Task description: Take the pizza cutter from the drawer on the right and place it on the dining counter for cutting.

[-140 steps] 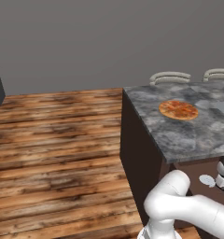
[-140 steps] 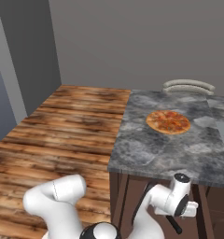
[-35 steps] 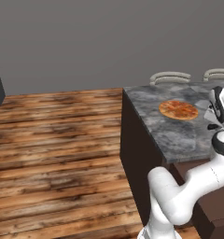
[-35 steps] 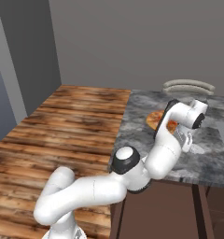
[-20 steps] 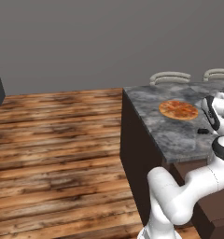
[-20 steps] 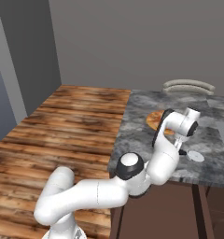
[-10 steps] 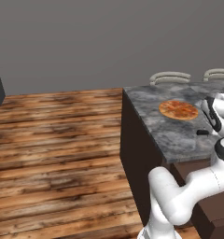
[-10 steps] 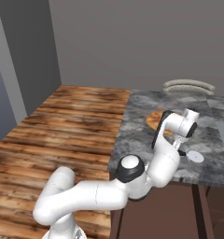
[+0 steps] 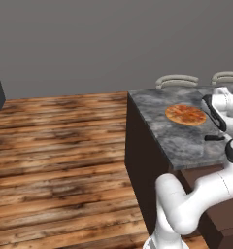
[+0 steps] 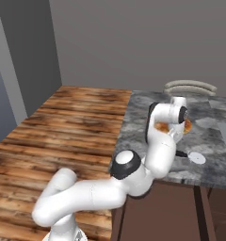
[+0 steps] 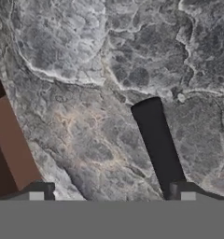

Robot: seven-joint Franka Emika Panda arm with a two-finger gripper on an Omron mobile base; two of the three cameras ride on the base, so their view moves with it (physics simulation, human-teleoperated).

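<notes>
The pizza cutter (image 10: 192, 156) lies flat on the grey marbled dining counter (image 9: 181, 143), near its front edge, with its silvery wheel pointing right in the right base view. Its black handle (image 11: 158, 142) runs up from beside the right fingertip (image 11: 181, 190) in the hand view. My gripper (image 11: 109, 193) hangs just above it, jaws wide apart and holding nothing. In the left base view the handle (image 9: 214, 138) shows below the hand (image 9: 216, 109). The dark brown drawer (image 9: 225, 216) sits below the counter at the lower right.
A round orange pizza (image 9: 185, 114) lies on the counter just behind the cutter, partly hidden by my arm in the right base view. Chair backs (image 9: 176, 80) stand behind the counter. Wooden floor (image 9: 60, 155) stretches to the left.
The jaws have spread from nearly shut to wide open, letting go of the pizza cutter, which now rests on the counter. The hand has moved up and a little to the left.
</notes>
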